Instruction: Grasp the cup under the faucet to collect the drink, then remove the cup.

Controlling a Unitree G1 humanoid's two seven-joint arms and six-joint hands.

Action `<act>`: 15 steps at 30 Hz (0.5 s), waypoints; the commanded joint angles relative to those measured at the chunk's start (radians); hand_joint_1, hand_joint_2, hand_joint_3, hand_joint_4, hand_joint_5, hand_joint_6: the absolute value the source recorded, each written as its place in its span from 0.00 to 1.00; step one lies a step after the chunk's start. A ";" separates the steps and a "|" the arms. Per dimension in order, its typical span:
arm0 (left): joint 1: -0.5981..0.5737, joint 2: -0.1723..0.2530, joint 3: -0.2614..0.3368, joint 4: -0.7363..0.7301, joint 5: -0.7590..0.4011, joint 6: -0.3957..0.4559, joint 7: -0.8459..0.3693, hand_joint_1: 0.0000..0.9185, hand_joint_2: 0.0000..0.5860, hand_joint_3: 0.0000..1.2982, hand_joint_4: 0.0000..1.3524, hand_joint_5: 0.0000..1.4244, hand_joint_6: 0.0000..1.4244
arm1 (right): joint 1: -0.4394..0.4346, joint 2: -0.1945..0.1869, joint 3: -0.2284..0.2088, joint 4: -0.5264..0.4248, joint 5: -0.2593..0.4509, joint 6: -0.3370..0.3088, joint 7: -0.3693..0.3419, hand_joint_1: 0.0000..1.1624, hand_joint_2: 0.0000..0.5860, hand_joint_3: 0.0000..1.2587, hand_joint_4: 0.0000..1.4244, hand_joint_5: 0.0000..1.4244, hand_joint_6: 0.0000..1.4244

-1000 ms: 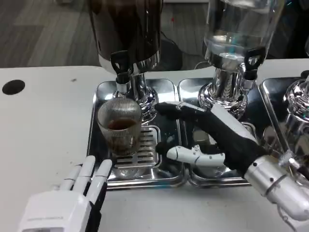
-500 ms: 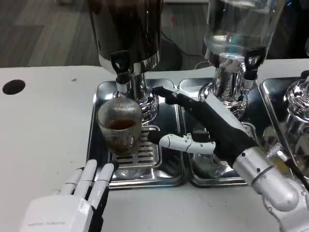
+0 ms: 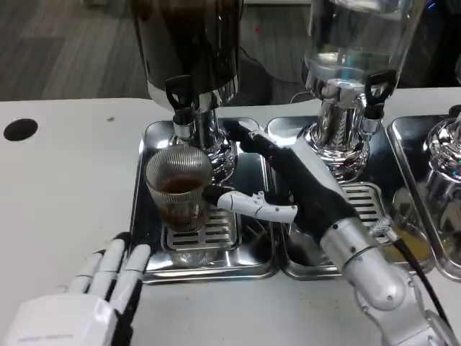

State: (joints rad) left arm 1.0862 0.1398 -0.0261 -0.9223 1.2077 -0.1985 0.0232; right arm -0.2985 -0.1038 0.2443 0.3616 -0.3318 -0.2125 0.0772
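Note:
A ribbed glass cup (image 3: 178,189) with a little brown drink stands on the drip tray (image 3: 148,216), right under the faucet (image 3: 182,115) of the dark dispenser. My right hand (image 3: 292,180) is spread just right of the cup. Its white thumb reaches the cup's right side, and its black fingers (image 3: 253,141) stretch past the dispenser's chrome base behind the cup. I cannot tell whether the thumb touches the glass. My left hand (image 3: 90,295) hovers at the lower left with straight fingers, holding nothing, in front of the tray.
A clear dispenser (image 3: 353,50) stands on a second tray (image 3: 360,205) to the right. A third chrome base (image 3: 443,155) is at the far right. A black hole (image 3: 19,129) marks the table at far left.
My right hand has moved left across the trays until its thumb reaches the cup. My left hand has moved back slightly toward the table's front edge. The cup has not moved.

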 commanded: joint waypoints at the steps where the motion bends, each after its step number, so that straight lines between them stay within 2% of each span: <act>1: 0.000 0.006 0.028 0.012 -0.026 -0.005 -0.003 0.00 0.10 0.07 0.00 0.06 0.21 | -0.029 0.029 0.018 0.066 -0.009 -0.023 -0.038 0.38 0.05 0.10 0.09 0.09 0.01; 15: 0.034 0.001 0.050 0.047 -0.045 -0.020 0.009 0.00 0.12 0.07 0.00 0.06 0.21 | -0.076 0.086 0.034 0.216 0.013 -0.099 -0.082 0.40 0.03 0.09 0.08 0.08 0.00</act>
State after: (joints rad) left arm 1.1059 0.1417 0.0205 -0.8870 1.1790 -0.2119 0.0233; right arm -0.3442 -0.0335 0.2806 0.5508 -0.3284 -0.2769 0.0092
